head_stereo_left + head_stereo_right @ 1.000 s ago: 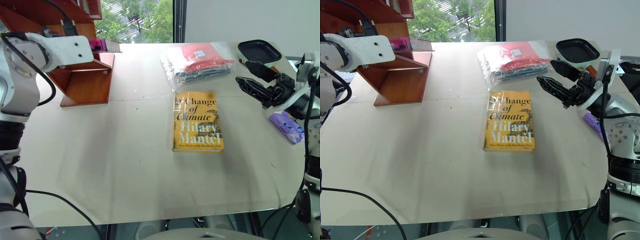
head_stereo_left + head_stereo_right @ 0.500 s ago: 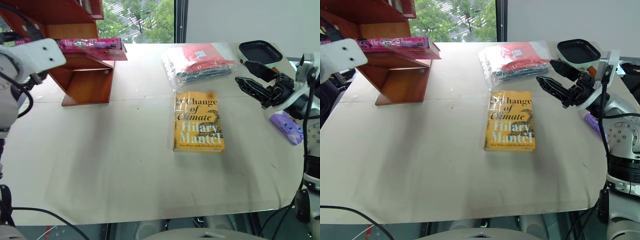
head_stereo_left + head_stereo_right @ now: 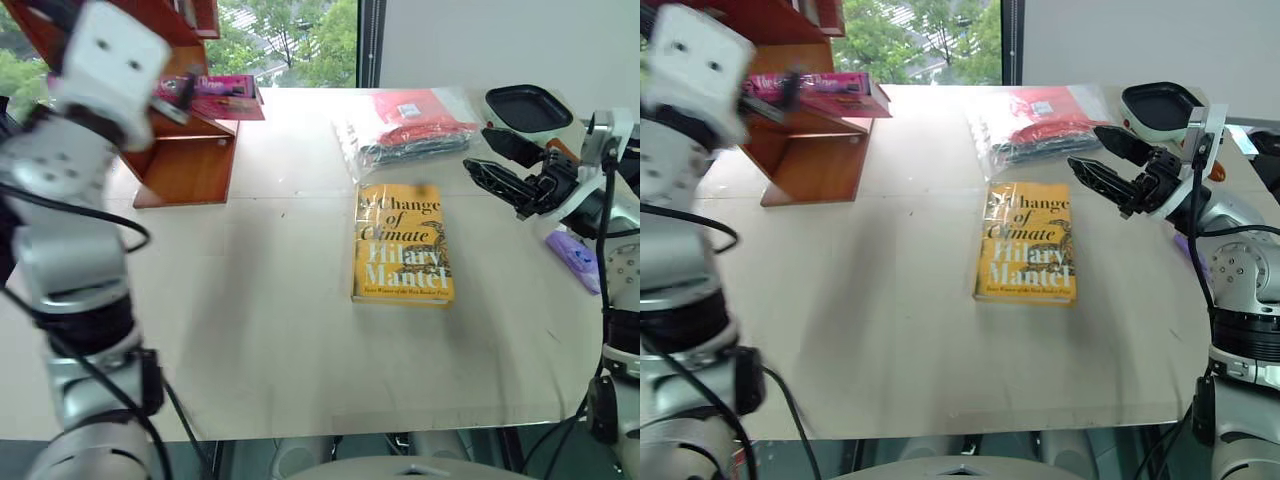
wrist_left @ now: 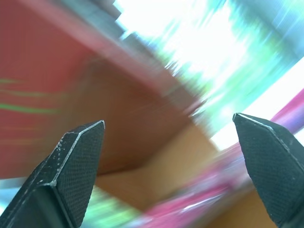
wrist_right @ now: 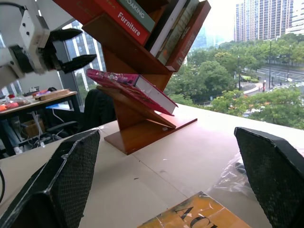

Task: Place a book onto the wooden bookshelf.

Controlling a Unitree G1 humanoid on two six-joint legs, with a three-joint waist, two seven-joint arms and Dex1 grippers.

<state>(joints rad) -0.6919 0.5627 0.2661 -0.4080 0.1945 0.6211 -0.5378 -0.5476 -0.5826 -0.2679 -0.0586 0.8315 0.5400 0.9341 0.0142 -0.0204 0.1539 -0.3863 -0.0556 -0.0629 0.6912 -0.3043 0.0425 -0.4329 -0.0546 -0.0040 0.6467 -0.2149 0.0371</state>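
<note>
Left arm (image 3: 75,200): white-grey rounded housings, black joint bands, black cables looping alongside, small dark screw holes on boxy wrist block. Right gripper (image 3: 1102,158): two black textured wedge fingers on white-grey wrist, black cable.

The white left arm is raised, its left gripper (image 5: 71,47) of two black fingers spread wide and holding nothing. The right gripper (image 3: 1105,160) hangs above the table's right side, its black fingers wide apart and empty.
</note>
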